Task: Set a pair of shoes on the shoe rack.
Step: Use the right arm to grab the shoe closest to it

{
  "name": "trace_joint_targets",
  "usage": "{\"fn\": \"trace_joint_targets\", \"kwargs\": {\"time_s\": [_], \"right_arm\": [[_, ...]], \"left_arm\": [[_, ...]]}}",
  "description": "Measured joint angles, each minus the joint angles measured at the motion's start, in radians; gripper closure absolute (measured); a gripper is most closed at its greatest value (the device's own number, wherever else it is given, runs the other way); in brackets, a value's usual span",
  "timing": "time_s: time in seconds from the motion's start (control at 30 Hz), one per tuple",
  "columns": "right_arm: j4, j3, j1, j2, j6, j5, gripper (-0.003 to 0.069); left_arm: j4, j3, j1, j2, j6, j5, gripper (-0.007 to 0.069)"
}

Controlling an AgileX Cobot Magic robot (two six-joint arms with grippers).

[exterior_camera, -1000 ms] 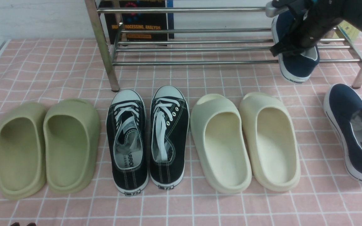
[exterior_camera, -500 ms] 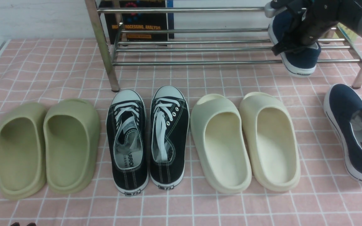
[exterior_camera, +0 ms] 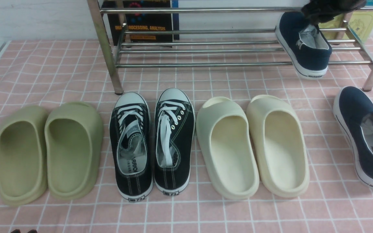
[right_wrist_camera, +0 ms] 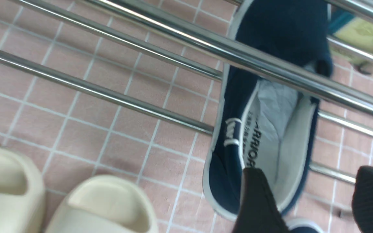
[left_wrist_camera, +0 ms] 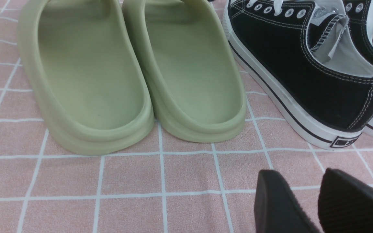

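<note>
Jaws stand apart on both the right gripper and the left gripper, neither gripping anything. One navy slip-on rests on the lower rods of the shoe rack, near its right end, heel jutting past the front rod. Its mate lies on the checked cloth in front of the rack's right leg. Also in front of the rack, left to right, are green clogs, black lace-up sneakers and cream clogs.

Right gripper up high, tips wide apart, nothing held. Left gripper down low, tips apart, empty.
</note>
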State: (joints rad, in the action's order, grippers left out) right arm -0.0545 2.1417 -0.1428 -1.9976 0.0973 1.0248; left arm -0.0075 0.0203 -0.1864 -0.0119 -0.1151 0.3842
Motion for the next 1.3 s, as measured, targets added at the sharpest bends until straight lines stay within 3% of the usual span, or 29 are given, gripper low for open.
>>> {"fn": "trace_joint_targets", "kwargs": {"time_s": [0.23, 0.4, 0.5, 0.67, 0.9, 1.1, 1.3], "right_arm": [[-0.004, 0.002, 0.034, 0.165, -0.120, 0.209, 0.0260], [0.054, -0.052, 0.034, 0.253, -0.129, 0.226, 0.0260], [0.085, -0.240, 0.031, 0.348, -0.115, 0.228, 0.0260], [-0.020, -0.585, 0.031, 0.442, -0.134, 0.221, 0.0260], [-0.037, -0.962, 0.031, 0.479, -0.191, -0.010, 0.0260], [-0.036, -1.052, 0.031, 0.480, -0.223, -0.108, 0.0261], [-0.145, -1.156, 0.031, 0.474, -0.348, -0.330, 0.0293]], "left_arm": [[0.000, 0.000, 0.000, 0.000, 0.000, 0.000, 0.0388], [0.000, 0.000, 0.000, 0.000, 0.000, 0.000, 0.0388], [0.000, 0.000, 0.000, 0.000, 0.000, 0.000, 0.0388], [0.000, 0.000, 0.000, 0.000, 0.000, 0.000, 0.0388], [0.000, 0.000, 0.000, 0.000, 0.000, 0.000, 0.0388], [0.000, 0.000, 0.000, 0.000, 0.000, 0.000, 0.0388], [0.000, 0.000, 0.000, 0.000, 0.000, 0.000, 0.0388]]}}
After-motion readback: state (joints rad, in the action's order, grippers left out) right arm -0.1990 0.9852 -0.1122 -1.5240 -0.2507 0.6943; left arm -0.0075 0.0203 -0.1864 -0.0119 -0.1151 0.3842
